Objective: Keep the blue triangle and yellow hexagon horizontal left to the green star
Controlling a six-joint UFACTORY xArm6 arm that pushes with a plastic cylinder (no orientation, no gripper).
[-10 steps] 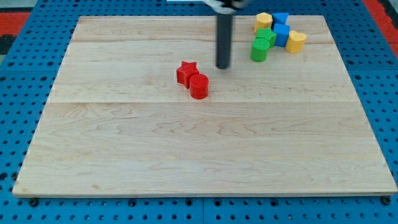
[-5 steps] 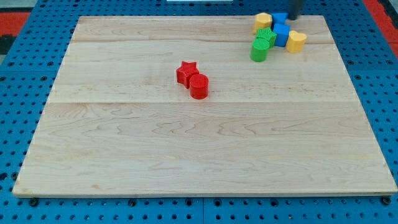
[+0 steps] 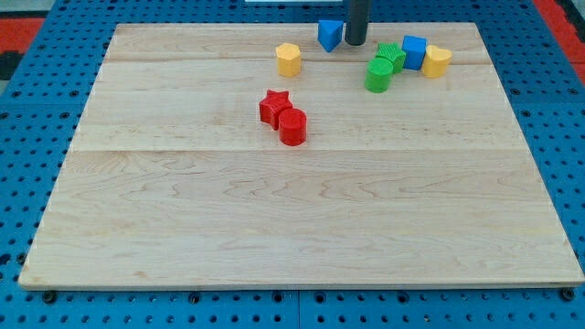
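Blue triangle (image 3: 330,35) touches my tip (image 3: 355,42) on its left; yellow hexagon (image 3: 289,59) sits farther left, green star (image 3: 391,54) right. No fingers here.

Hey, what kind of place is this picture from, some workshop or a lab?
Most likely a robotics lab bench. A pale wooden board lies on a blue perforated mounting surface, small coloured blocks like the red star sit on it, and a dark rod's tip stands beside the blue triangle.

dark rod upright, my tip (image 3: 355,42) down
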